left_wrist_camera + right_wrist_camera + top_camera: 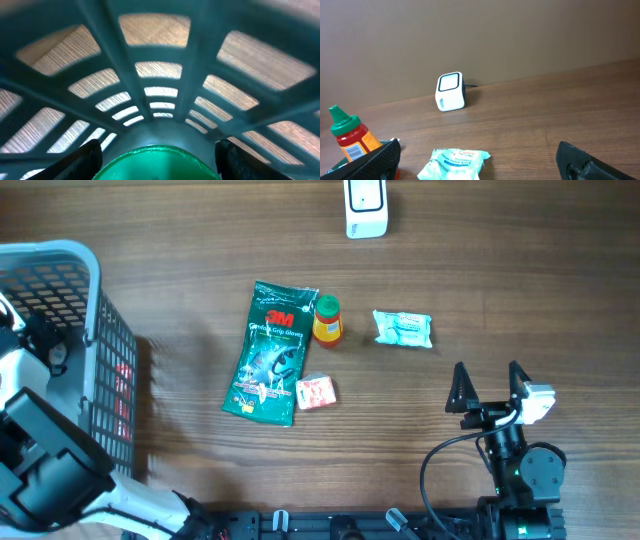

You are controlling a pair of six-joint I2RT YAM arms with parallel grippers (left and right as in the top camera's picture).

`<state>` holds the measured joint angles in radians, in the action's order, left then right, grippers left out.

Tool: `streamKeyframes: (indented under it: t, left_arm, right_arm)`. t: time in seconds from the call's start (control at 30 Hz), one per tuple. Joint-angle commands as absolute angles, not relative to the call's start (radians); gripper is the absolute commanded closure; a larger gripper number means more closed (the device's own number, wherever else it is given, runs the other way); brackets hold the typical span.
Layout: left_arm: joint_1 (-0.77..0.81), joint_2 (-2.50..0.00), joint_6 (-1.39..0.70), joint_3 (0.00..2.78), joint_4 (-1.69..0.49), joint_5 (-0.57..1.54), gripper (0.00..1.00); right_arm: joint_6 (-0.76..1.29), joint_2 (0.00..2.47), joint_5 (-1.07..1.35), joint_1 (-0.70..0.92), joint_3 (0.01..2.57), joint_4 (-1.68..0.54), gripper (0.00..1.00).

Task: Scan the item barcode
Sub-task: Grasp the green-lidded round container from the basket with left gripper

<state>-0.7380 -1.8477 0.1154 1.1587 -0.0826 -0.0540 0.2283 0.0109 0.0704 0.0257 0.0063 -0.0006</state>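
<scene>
green round-topped item (pixel 156 166): sits inside the grey slatted plastic basket (pixel 60 250) at the left end of the wooden counter (pixel 180 240), straddled by the left claw (pixel 157 152); gripping or only near, i cannot tell. best to close squarely, lift clear, then turn the barcode toward the white cube scanner (pixel 365 208). basket also shows something red through its mesh. right claw (pixel 487 375): wide, empty, above the counter.

White scanner (pixel 450 91) stands beyond the spread fingers (pixel 377 159), bottle (pixel 350 137) and white packet (pixel 454 164) nearer
</scene>
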Motion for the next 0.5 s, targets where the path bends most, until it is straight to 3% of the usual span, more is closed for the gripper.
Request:
streamKeyframes:
  t: [0.0, 0.13, 0.3, 0.47]
  left_arm:
    - [-0.742, -1.671, 0.100, 1.175, -0.085, -0.049, 0.28]
    - [-0.741, -1.448, 0.096, 1.175, -0.104, -0.030, 0.29]
    - [-0.722, -1.161, 0.059, 1.175, -0.097, 0.168, 0.29]
    - [-0.508, -0.959, 0.059, 1.175, -0.094, 0.255, 0.29]
  right_arm:
    - [0.210, 0.005, 0.074, 0.027, 0.005, 0.002, 0.00]
    - [0.210, 0.005, 0.074, 0.027, 0.005, 0.002, 0.00]
    - [0.210, 0.005, 0.074, 0.027, 0.005, 0.002, 0.00]
    - [0.210, 0.005, 0.074, 0.027, 0.005, 0.002, 0.00]
